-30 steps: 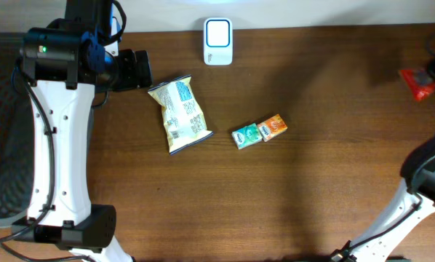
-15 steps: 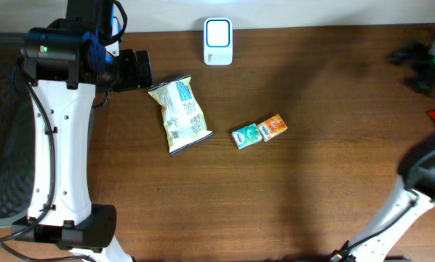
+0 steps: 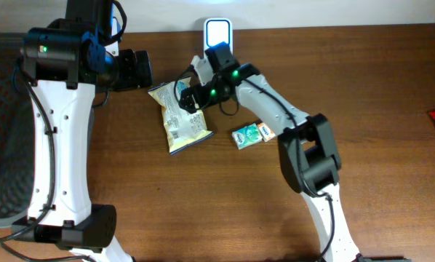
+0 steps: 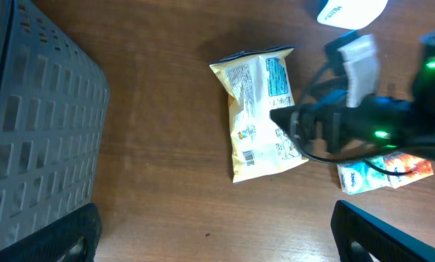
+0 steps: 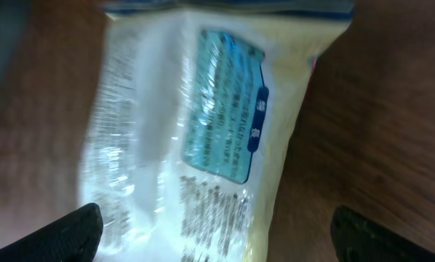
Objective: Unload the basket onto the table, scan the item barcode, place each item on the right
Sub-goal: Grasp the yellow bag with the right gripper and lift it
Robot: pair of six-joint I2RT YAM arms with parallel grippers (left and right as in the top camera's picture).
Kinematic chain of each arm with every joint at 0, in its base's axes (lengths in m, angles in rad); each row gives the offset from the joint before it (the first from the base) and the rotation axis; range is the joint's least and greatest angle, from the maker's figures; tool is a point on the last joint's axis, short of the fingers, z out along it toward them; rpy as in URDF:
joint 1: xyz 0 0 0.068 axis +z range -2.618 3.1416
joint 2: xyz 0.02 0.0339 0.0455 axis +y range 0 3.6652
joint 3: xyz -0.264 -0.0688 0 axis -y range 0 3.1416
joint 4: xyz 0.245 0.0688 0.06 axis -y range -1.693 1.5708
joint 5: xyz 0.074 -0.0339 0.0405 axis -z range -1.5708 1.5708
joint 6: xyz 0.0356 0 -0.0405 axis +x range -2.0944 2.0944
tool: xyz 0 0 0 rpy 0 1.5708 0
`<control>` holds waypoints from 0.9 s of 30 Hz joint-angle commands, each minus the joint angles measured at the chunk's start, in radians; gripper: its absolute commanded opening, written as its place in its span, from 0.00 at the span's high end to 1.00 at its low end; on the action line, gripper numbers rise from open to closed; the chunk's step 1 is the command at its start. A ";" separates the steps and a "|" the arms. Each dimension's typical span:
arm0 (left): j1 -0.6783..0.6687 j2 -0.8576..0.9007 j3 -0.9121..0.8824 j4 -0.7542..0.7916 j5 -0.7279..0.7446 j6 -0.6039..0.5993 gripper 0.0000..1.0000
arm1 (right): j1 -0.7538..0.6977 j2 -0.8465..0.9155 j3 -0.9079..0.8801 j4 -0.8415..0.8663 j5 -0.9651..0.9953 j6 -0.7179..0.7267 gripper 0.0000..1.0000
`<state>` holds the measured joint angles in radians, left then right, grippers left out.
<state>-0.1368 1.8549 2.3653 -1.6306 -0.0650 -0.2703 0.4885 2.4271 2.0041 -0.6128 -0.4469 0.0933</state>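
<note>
Right tool [image 3: 191, 97] spread above the snack bag [image 3: 180, 115], lying near the surface's far edge | advice: pinch a crimped end, leave barcode uncovered for the scanner [image 3: 217, 33].

We take this for a lab mock-up of a shop checkout: scanner [image 3: 217, 32] at twelve o'clock on the desk [image 3: 363, 153], basket [image 4: 36, 124] at nine.
</note>
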 commanded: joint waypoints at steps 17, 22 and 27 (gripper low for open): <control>0.002 -0.018 0.001 0.001 -0.011 -0.006 0.01 | -0.217 -0.400 0.046 -0.406 0.609 0.072 0.96; 0.002 -0.018 0.001 0.001 -0.011 -0.006 0.01 | -0.291 -0.360 0.028 -0.451 1.271 0.069 0.96; 0.002 -0.019 0.001 0.001 -0.011 -0.006 0.01 | -0.411 -0.206 0.027 -0.450 1.350 0.070 0.96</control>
<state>-0.1368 1.8549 2.3653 -1.6306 -0.0650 -0.2703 0.0917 2.1777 2.0338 -1.0622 0.8253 0.1570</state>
